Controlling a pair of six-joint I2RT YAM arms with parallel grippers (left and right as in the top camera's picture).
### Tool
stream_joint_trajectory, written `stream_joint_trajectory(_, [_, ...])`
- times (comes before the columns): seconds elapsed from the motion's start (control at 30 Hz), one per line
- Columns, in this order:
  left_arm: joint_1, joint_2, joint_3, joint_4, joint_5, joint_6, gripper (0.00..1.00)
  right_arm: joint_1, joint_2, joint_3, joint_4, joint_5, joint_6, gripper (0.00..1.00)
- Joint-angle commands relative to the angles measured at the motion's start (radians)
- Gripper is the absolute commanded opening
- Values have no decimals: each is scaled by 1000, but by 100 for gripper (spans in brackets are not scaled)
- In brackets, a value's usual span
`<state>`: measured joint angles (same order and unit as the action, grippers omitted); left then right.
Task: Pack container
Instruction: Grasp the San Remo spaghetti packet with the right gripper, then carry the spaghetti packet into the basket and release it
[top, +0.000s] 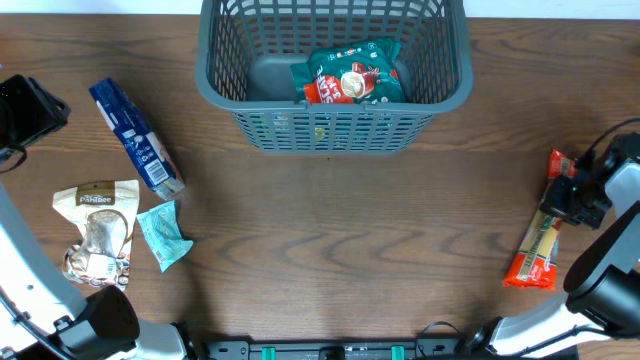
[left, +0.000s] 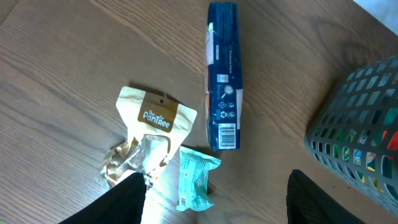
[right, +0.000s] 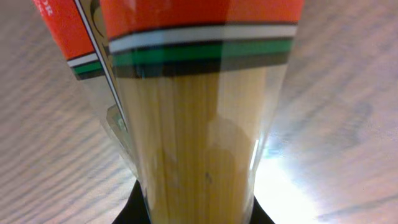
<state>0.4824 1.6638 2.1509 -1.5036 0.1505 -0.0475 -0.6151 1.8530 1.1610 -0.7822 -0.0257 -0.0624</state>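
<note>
Our right jaws appeared clamped around the spaghetti packet (right: 199, 155), which lay on the table (top: 340, 240) towards its right side. Our left jaws stood spread wide and empty, facing the cream pouch (left: 155, 118), teal sachet (left: 198, 177) and blue box (left: 224, 74). The container (top: 335, 128) sat at the table's far middle with a green snack bag (top: 350, 75) inside. We judged it stiff and light, best held by its thick rim.
</note>
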Motion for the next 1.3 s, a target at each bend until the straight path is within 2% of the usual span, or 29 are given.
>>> stream_joint_trajectory(0.0, [-2,-17,-5,-2,-4,18,58,74,-37,83,-58,-122,0,1])
stream_joint_trajectory(0.13, [-2,-17,-5,-2,-4,17,58,160,-143,303,-174,-128,-66,1])
stream_joint_trajectory(0.33, [-2,-17,-5,-3,-4,17,58,343,-209,764,-351,-145,-226,1])
stream_joint_trajectory(0.5, [-2,-17,-5,-3,-4,17,58,558,-209,1017,-389,-249,-536,1])
stream_joint_trajectory(0.63, [-2,-17,-5,-6,-3,17,58,762,-209,1089,-319,-243,-737,1])
stream_joint_trajectory(0.83, [-2,-17,-5,-17,-3,17,58,964,-172,1091,-164,-165,-841,1])
stream_joint_trajectory(1.0, [-2,-17,-5,-22,-3,17,58,1007,-73,1091,-181,-166,-904,1])
stream_joint_trajectory(1.27, [-2,-17,-5,-21,-3,17,58,1009,143,1091,-191,-200,-904,1])
